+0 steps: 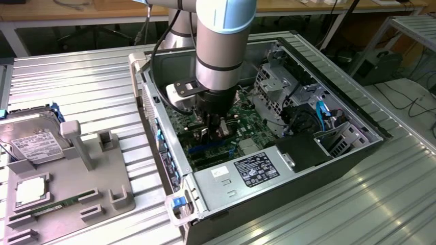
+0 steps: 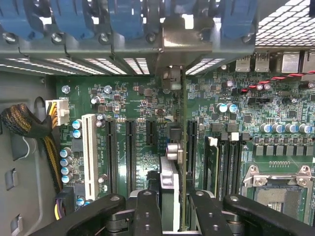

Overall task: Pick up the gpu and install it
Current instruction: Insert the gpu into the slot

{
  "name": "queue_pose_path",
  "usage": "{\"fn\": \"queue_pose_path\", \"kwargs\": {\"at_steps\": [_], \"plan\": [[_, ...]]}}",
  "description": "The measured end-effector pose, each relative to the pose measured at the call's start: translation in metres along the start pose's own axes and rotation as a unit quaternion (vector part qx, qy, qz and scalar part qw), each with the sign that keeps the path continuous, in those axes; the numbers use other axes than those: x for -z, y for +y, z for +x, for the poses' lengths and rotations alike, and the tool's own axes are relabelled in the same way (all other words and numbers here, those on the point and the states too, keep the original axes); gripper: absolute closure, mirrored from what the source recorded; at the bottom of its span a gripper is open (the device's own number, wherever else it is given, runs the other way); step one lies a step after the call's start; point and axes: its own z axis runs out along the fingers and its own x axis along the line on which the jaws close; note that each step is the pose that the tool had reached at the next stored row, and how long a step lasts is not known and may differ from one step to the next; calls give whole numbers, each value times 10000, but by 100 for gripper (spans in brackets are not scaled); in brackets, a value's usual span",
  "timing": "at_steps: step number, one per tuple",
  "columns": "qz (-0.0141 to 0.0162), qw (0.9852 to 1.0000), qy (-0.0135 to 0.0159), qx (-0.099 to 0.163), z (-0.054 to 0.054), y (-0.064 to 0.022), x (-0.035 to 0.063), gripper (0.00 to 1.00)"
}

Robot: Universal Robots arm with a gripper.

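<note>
My gripper [image 1: 212, 130] is down inside the open computer case [image 1: 354, 109], just above the motherboard [image 1: 248, 135]. In the wrist view the gripper [image 2: 176, 212] is shut on the gpu [image 2: 182, 123], which I see edge-on as a thin upright card. The card runs from between my black fingers [image 2: 147, 211] to the case's rear wall, and its silver metal bracket [image 2: 178, 42] lies against the slot openings there. The card's edge lines up with a long black expansion slot [image 2: 191, 147]. Whether it is seated in the slot cannot be told.
A grey fixture [image 1: 81, 189] at the exterior view's left holds a silver hard drive [image 1: 32, 142], a square chip [image 1: 30, 191] and a memory stick [image 1: 53, 208]. Inside the case are the power supply [image 1: 253, 170], a drive cage [image 1: 278, 87], the CPU socket [image 2: 280, 192], a cable bundle [image 2: 23, 123] and blue slot latches [image 2: 123, 19].
</note>
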Motion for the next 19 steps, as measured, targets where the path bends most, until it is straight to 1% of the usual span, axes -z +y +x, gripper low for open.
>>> {"fn": "queue_pose_path", "kwargs": {"at_steps": [6,13,19], "plan": [[0,10000,0,1,-4,0,-2,72],[-4,10000,1,0,-3,3,-43,72],[-3,10000,-1,1,-4,3,-44,72]]}}
